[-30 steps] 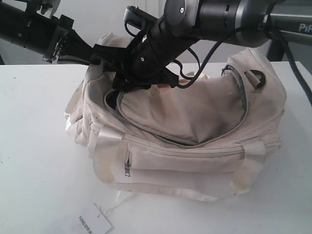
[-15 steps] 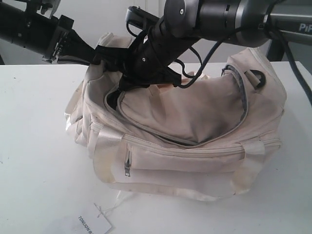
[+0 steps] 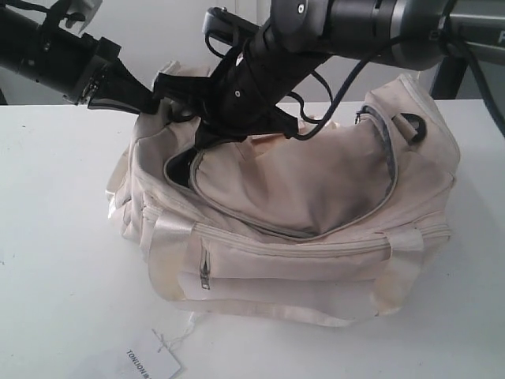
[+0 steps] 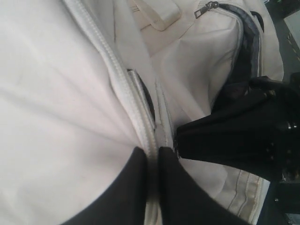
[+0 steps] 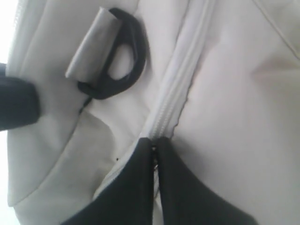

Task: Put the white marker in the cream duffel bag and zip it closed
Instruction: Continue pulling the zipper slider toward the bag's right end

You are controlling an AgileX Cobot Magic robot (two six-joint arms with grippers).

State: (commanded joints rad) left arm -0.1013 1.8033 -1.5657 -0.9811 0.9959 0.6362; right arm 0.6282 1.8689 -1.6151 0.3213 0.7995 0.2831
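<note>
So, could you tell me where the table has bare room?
In the exterior view the white table is bare left of the cream duffel bag, and in front of it past the paper hang tag. Crowded: the bag's top, where the left end effector and right end effector grip it.

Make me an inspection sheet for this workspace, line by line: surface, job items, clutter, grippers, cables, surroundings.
Surface: white table, carrying the bag and a tag.
Job's things: cream duffel bag lies on the table, top zipper open at the end by the arms, black lining showing; white marker not seen.
Clutter: paper hang tag with string, at the table edge nearest the camera.
Grippers: left gripper shut on the bag's zipper seam; right gripper shut on the zipper line.
Cables: black cable hangs from the right arm over the bag.
Surroundings: pale wall behind.
</note>
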